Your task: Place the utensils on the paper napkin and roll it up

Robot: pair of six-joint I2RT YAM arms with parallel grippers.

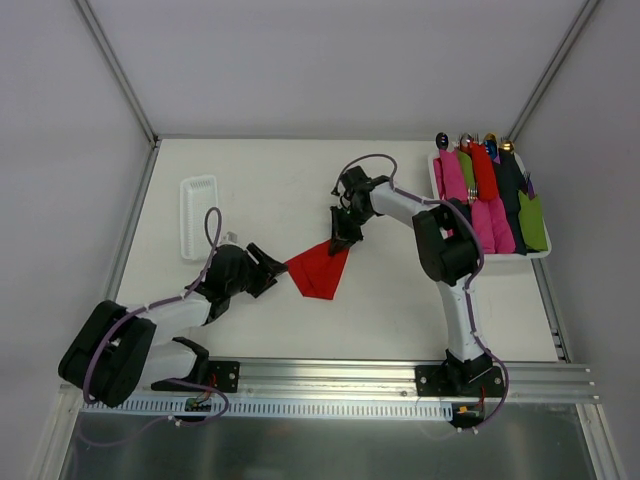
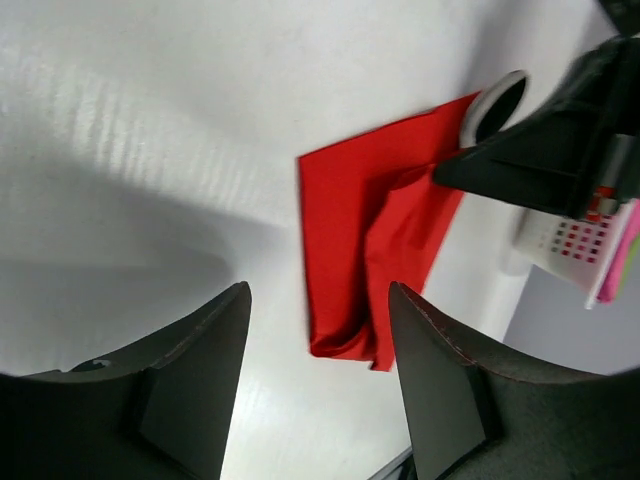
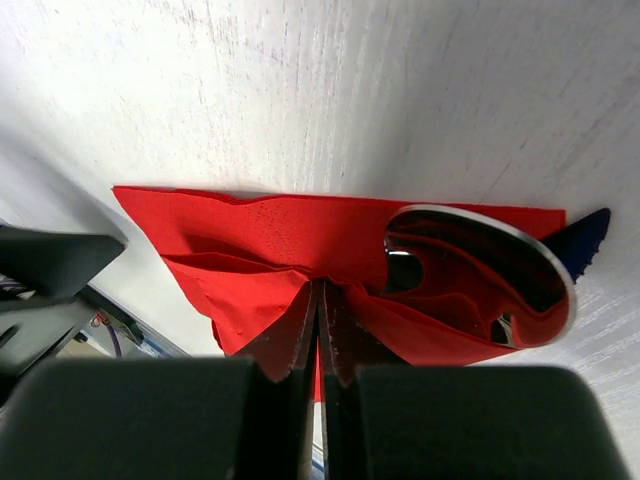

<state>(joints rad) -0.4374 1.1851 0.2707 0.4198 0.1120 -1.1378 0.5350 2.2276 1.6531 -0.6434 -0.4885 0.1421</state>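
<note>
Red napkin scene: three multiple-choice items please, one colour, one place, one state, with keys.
1. The ribbed tray at the left is:
A) white
B) green
C) black

2. The red napkin lies:
A) in the ribbed tray
B) on the table between the left tool and the right tool
C) draped over an arm

3. The right tool is:
A) wide open above bare table
B) shut on the red napkin
C) shut on the ribbed tray

Key:
1 A, the top view shows it white.
2 B, the top view shows it on the table with a tool at each side.
3 B, the right wrist view shows it pinched on a red fold.
</note>
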